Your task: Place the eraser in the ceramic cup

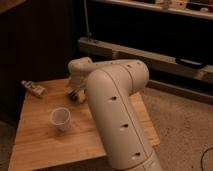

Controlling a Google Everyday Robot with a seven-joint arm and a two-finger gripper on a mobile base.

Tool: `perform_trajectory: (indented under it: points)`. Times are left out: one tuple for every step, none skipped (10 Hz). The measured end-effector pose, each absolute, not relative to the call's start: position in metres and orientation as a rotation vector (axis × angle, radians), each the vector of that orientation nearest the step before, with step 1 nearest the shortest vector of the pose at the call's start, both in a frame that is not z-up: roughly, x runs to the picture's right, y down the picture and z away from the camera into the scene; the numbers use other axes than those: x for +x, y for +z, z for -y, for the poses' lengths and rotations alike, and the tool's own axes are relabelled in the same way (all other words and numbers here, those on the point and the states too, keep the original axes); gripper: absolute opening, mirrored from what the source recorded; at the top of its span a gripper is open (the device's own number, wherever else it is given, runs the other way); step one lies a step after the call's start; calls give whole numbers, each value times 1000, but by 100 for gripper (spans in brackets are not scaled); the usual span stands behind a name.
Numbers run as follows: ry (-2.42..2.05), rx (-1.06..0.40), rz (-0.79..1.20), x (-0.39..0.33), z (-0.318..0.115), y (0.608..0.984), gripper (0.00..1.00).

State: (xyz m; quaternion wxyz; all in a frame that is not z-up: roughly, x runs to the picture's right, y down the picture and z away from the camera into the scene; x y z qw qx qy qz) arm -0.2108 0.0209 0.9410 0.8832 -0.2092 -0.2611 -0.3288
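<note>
1. At the far left of the pale, grained wooden counter [35, 145] lies a small elongated object [35, 89], whitish with a dark end. What it is cannot be told.
2. Right of it and nearer the camera, the ceramic cup [60, 119] stands upright on bare wood. It is white, round, smooth-walled and slightly tapered. Its inside looks plain white, so it seems empty. The placing is apparently not yet done.
3. Just beyond the cup, the pincer [76, 94] sits low over the counter, mostly hidden behind the wrist. Only a dark and yellowish patch shows. Whether it is wide, narrow or holding anything cannot be told.
4. The eraser cannot be picked out with certainty – it may be at that hidden patch.
5. The arm [117, 110] fills the middle: a thick, glossy white shell, rounded at the joints and dotted with small holes.
6. To the right is speckled grey floor [185, 125]. Behind it a long metal rail [150, 52] crosses dark shelving.
7. What is left, by this view: gripping the eraser, bringing it over the cup and letting it go.
</note>
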Motion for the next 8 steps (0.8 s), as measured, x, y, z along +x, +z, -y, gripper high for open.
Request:
perform_trajectory:
  points:
    - [-693, -438, 544, -214, -22, 944, 80]
    - [-703, -442, 544, -217, -23, 947, 80]
    - [-709, -448, 542, -217, -24, 950, 80]
    - [-715, -455, 541, -219, -26, 952, 80]
    - [-719, -463, 538, -218, -27, 956, 80]
    - [-721, -468, 535, -217, -28, 958, 80]
    - [-725, -475, 532, -217, -29, 959, 80]
    - [-727, -482, 529, -215, -30, 960, 80]
